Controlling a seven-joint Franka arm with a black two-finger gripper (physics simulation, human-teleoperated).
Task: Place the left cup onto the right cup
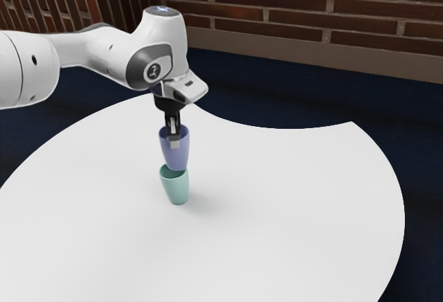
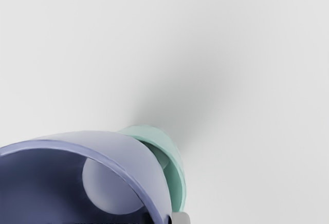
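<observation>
The purple cup [image 2: 128, 157], pinched by its rim between the narrowly set fingers of the gripper [image 1: 173, 130], stands upright right over the green cup [image 1: 175, 185] on the table [image 1: 297, 205], its base seemingly in that cup's mouth, so it should be eased straight down and freed only once it sits.

round white table [image 1: 291, 219], brick wall [image 1: 311, 4], dark blue floor [image 1: 311, 101]
</observation>
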